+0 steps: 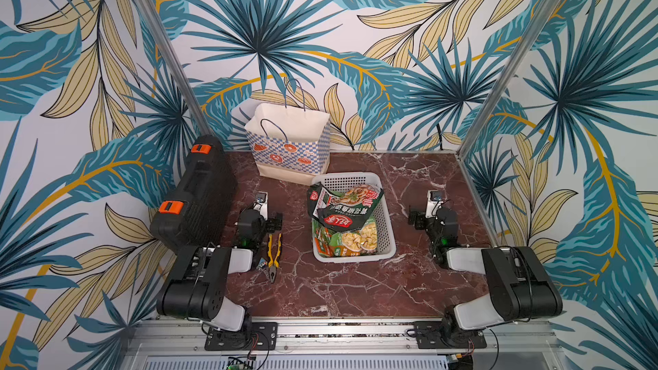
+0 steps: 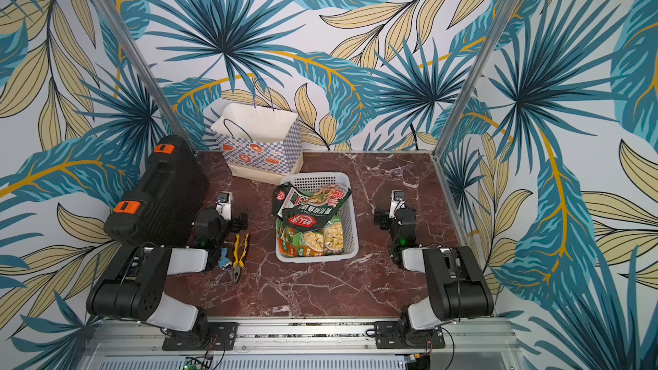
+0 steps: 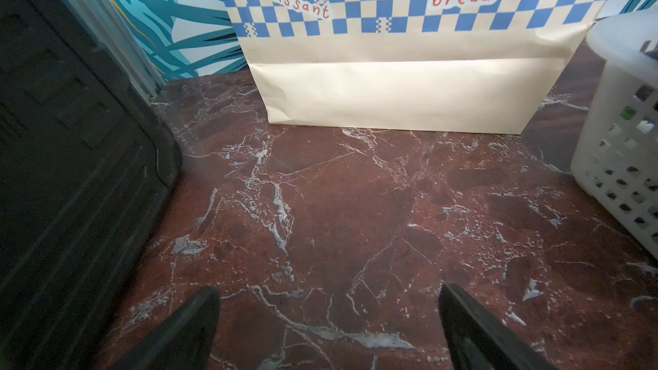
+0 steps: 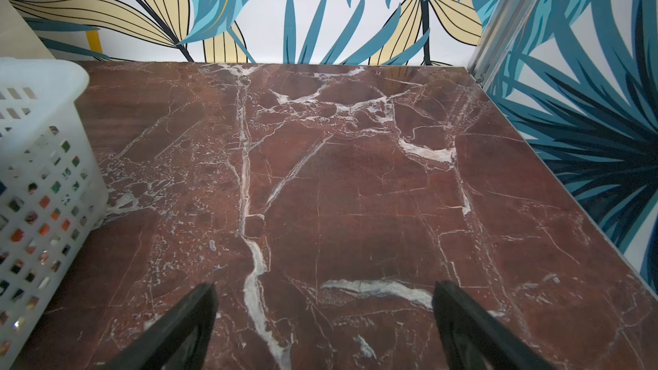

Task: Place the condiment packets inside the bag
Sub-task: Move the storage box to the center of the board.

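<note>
At the far left a black hard case (image 1: 199,193) with two orange latches leans against the side wall. Just right of it the left gripper (image 3: 329,291) hovers low over the red-brown marble table (image 1: 356,290). Its jaws are spread wide and nothing is between them. A pair of yellow-and-black pliers (image 1: 273,254) lies on the table beside that arm, handles pointing away from the robot.

The bag (image 1: 288,144) stands upright and open at the far edge, left of centre. In the left wrist view its blue-and-cream checkered band carries the red handwritten words "croissant" and "french bread" by a doughnut picture.

The near right corner of the bag is just beside a white perforated basket (image 1: 385,224) that sits mid-table. All the condiment packets (image 1: 347,204) lie in the basket. The two dark ones are on top, showing a red oval logo and white Chinese characters that are too small to read. The smaller green-orange ones (image 1: 350,242) are underneath, toward the near end.

Well to the right, the right gripper (image 4: 324,288) also hangs over bare table, fully spread and holding nothing.
</note>
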